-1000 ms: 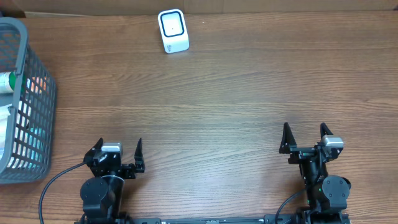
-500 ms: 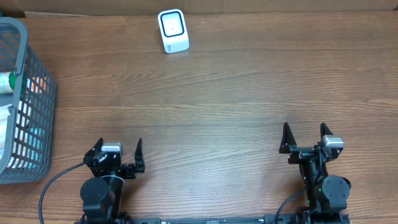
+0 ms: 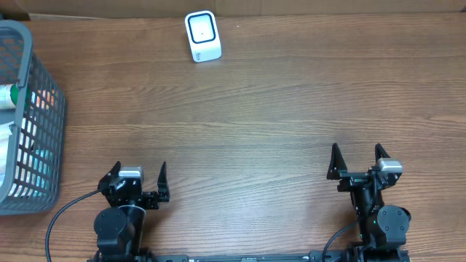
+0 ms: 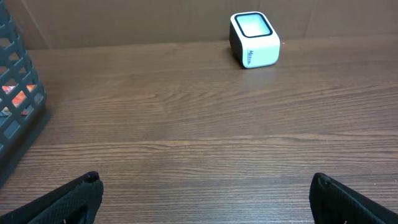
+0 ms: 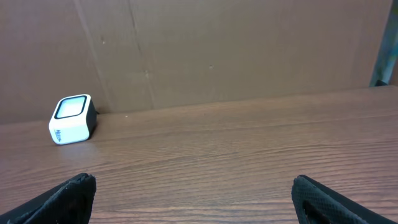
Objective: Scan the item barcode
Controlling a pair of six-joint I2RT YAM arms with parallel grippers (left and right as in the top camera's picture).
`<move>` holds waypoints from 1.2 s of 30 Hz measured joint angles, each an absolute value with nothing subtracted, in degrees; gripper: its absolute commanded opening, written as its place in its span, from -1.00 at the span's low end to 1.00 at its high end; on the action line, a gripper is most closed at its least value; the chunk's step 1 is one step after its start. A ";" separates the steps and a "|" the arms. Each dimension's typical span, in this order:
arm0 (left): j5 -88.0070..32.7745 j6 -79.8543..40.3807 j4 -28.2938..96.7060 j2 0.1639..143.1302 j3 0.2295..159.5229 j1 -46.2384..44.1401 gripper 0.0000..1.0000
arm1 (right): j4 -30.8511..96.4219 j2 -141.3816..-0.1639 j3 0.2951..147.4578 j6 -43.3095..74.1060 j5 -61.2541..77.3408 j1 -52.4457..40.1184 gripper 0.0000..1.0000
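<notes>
Though the left gripper (image 3: 140, 169) and right gripper (image 3: 356, 153) gape empty, the half-hidden packets (image 3: 9, 96) in the grey plastic mesh basket (image 3: 45, 124) at the left edge of the brown wooden table (image 3: 277, 109) look light and probably slippery; pinch one mid-body.

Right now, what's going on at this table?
Nothing is being handled. The left gripper and right gripper sit open and empty at the near edge of the table. The white barcode scanner stands at the far edge, and the items to scan lie in the grey basket on the left. No item has been picked up yet.
</notes>
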State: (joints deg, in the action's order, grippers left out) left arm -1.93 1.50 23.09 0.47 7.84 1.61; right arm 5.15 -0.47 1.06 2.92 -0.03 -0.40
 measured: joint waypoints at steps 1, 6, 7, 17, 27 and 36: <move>-1.93 1.50 23.11 0.47 7.84 1.61 0.99 | 5.15 -0.47 1.06 2.92 -0.05 -0.40 0.99; -1.93 1.50 23.11 0.47 7.84 1.61 0.99 | 5.15 -0.47 1.06 2.92 -0.05 -0.40 0.99; -1.93 1.48 23.11 0.47 7.84 1.61 0.98 | 5.15 -0.47 1.06 2.92 -0.05 -0.40 0.99; -1.96 -0.49 23.07 0.47 7.84 1.61 0.99 | 5.15 -0.47 1.06 2.92 -0.05 -0.40 0.99; -2.39 -3.05 22.68 1.98 10.48 1.61 0.99 | 5.15 -0.47 1.06 2.87 -0.05 -0.38 0.99; -2.39 -3.07 22.63 14.06 21.30 1.61 0.99 | 5.15 -0.47 1.06 2.79 -0.05 -0.40 0.99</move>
State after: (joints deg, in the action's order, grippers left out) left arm -2.39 -3.07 22.63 14.06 21.30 1.61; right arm 5.15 -0.47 1.06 2.79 -0.05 -0.40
